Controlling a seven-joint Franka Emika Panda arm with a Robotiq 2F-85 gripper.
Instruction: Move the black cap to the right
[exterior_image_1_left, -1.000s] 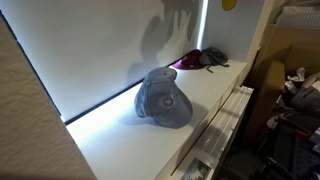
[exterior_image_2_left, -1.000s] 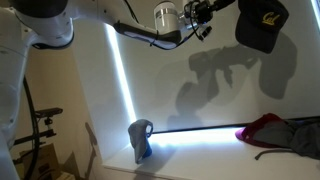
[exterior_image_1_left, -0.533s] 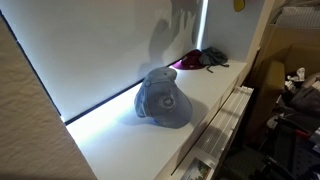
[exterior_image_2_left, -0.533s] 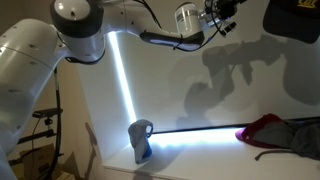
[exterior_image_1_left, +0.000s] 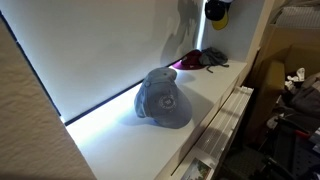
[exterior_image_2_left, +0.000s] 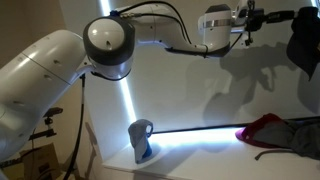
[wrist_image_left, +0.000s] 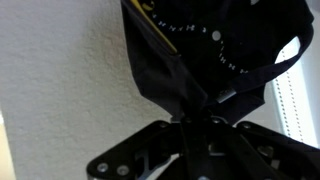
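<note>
The black cap with yellow lining hangs high in the air from my gripper, near the right edge of that exterior view. In an exterior view it shows at the top as a black and yellow shape above the dark cap with the magenta brim. In the wrist view the black cap fills the upper middle and right of the frame, and my gripper is shut on its fabric. The cap hangs well above the white shelf.
A big grey-blue cap sits mid-shelf, also seen in an exterior view. The magenta-brimmed cap lies at the shelf's far end. A white wall backs the shelf. Clutter and boxes stand beyond the shelf's edge.
The arm has carried the black cap further right in one exterior view, partly past the frame edge; in the other the cap has dropped lower into view.
</note>
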